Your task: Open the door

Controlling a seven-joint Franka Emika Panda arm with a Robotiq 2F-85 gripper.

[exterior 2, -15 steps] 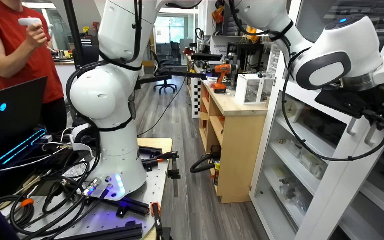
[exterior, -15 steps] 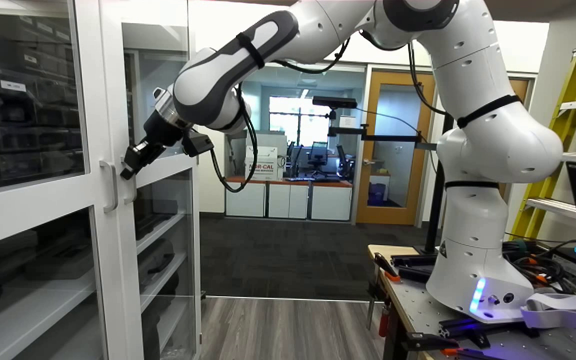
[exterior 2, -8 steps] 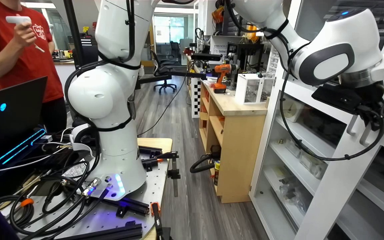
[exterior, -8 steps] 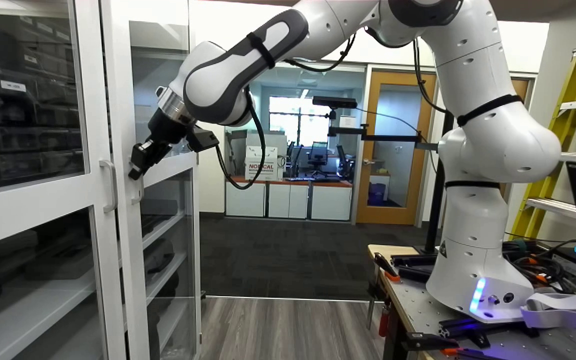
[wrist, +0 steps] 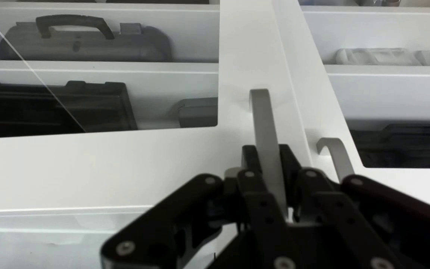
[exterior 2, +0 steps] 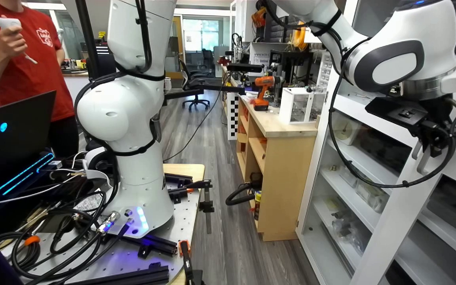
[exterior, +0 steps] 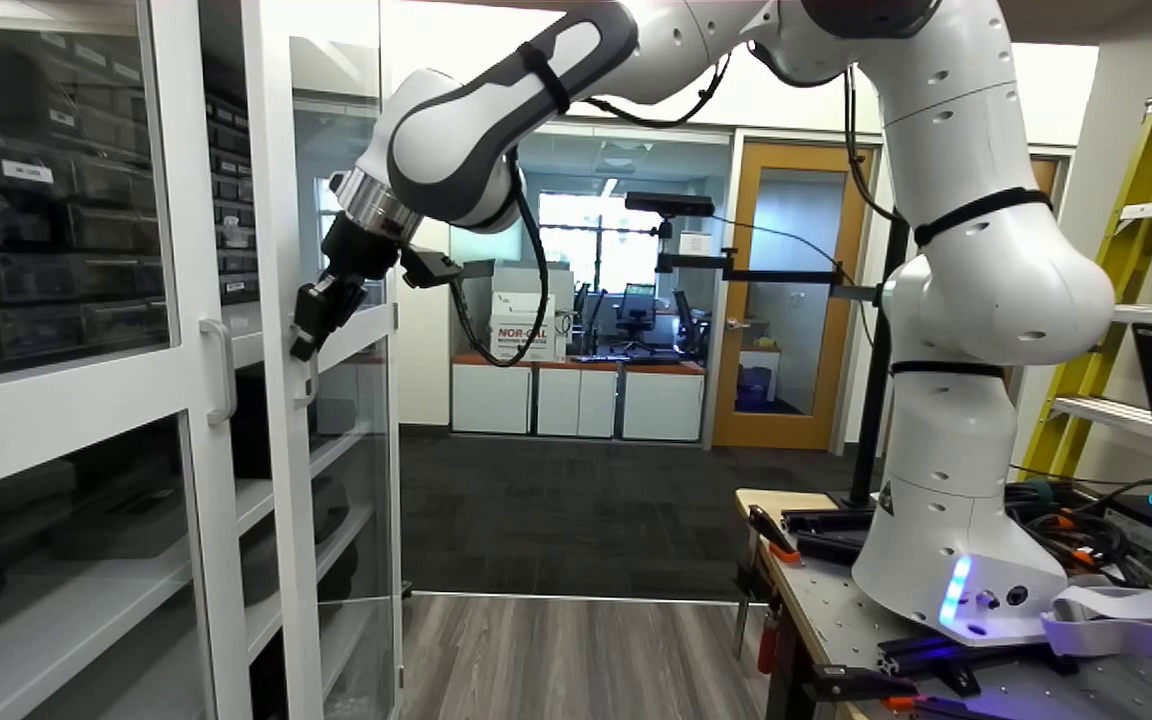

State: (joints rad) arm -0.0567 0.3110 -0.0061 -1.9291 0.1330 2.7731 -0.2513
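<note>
The door is a tall glass leaf in a white frame (exterior: 281, 420); its frame shows in both exterior views (exterior 2: 400, 221). It stands partly open, with a gap to the twin leaf (exterior: 191, 380) through which drawers and shelves show. My gripper (exterior: 304, 340), also in an exterior view (exterior 2: 434, 148), is at the door's slim handle (exterior: 311, 385). In the wrist view my gripper (wrist: 268, 157) has one finger on each side of the handle (wrist: 262, 116), closed against it. The handle's lower part is hidden by the fingers in that view.
The twin leaf's handle (wrist: 334, 153) is close to the right of my fingers. A black cable (exterior 2: 337, 146) loops below the wrist. A wooden workbench (exterior 2: 291, 128) with an orange drill (exterior 2: 265, 89) stands beside the cabinet. A person in red (exterior 2: 30, 79) stands behind the laptop.
My gripper has pulled back from the cabinet with the handle in it. The door has swung outward from nearly flush, and the gap beside the twin leaf has widened.
</note>
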